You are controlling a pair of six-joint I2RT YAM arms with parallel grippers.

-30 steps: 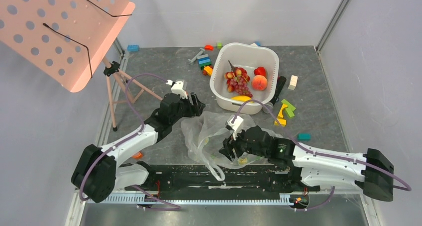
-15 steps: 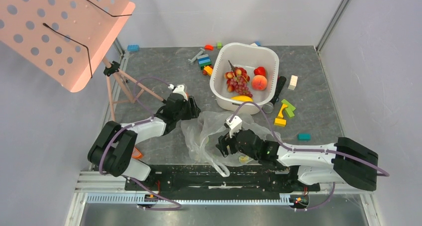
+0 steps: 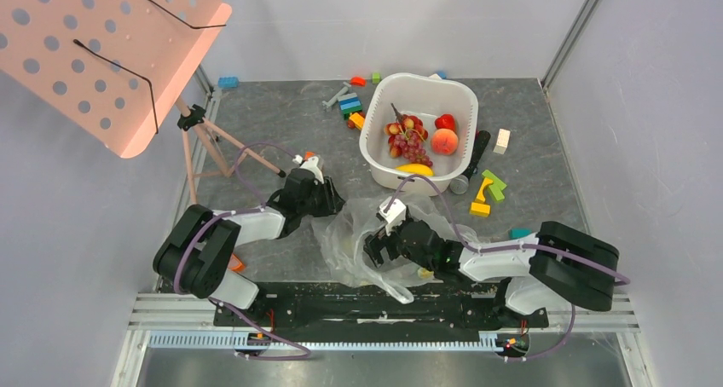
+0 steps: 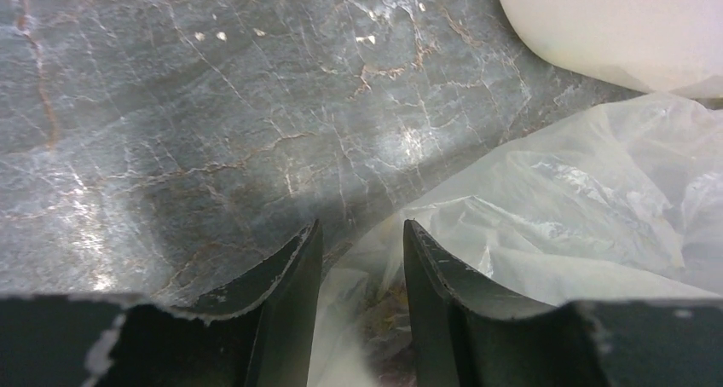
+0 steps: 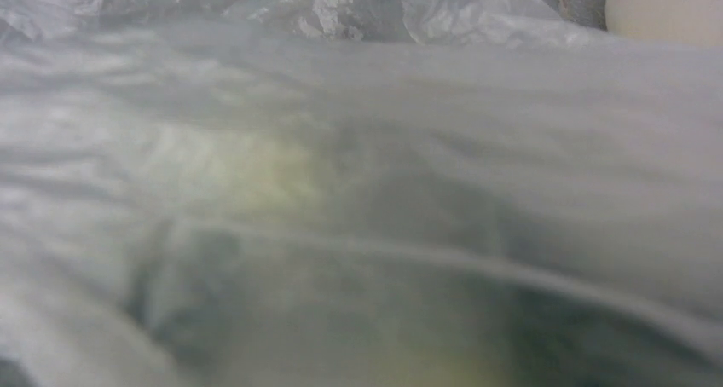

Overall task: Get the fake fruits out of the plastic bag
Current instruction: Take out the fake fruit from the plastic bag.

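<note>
1. Plastic bag [image 3: 354,233] lies crumpled on the table [image 3: 281,131], between the two arms and just in front of the white basin [image 3: 424,78]. The step in hand looks like emptying what is left inside, so the bag should be held firmly on one side while the other arm reaches in.
2. Basin: grapes [image 3: 407,137], an apple [image 3: 444,121] and a peach [image 3: 444,141] already sit in it, well clear of the bag. Any further fruit should probably go there too.
3. Left gripper [image 4: 360,251] is at the bag's left edge. Its jaws stand a little apart with a fold of film between them, not yet pinched. It should close on enough film that the thin plastic does not slip, then lift gently to open the mouth.
4. Right gripper [image 3: 375,252] is down on the bag's near side. Its jaws are wide apart. It should go for the fruit itself, not the film around it.
5. Yellowish piece [image 3: 421,273] shows faintly through the plastic near the right arm; it is probably a remaining fruit.
6. Hard to make out: the right wrist view is blurred film with only a pale yellow smear, its fingers are hidden, and I cannot tell whether anything else is left in the bag.
</note>
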